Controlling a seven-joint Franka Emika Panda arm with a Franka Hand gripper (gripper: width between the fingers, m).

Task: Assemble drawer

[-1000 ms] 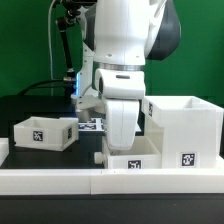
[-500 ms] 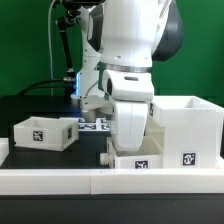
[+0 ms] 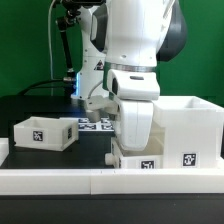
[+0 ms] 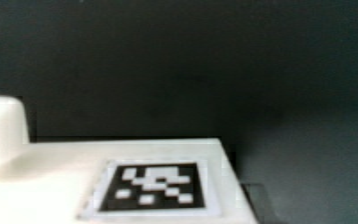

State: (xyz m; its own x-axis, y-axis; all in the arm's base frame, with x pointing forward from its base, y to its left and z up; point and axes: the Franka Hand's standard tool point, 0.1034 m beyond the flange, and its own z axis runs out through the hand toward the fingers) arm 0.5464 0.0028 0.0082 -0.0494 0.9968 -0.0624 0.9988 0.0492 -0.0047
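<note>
White tray [image 3: 128,163] sits under the gripper [image 3: 128,146], just beside the casing [image 3: 190,125]; second tray [image 3: 45,133] lies well apart. I cannot tell how the jaws stand.

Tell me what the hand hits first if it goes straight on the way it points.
The hand points down, so it would first meet the white tray beneath it, beside the tall casing. Its fingertips are hidden in the exterior view, so it may be touching the tray now.
</note>
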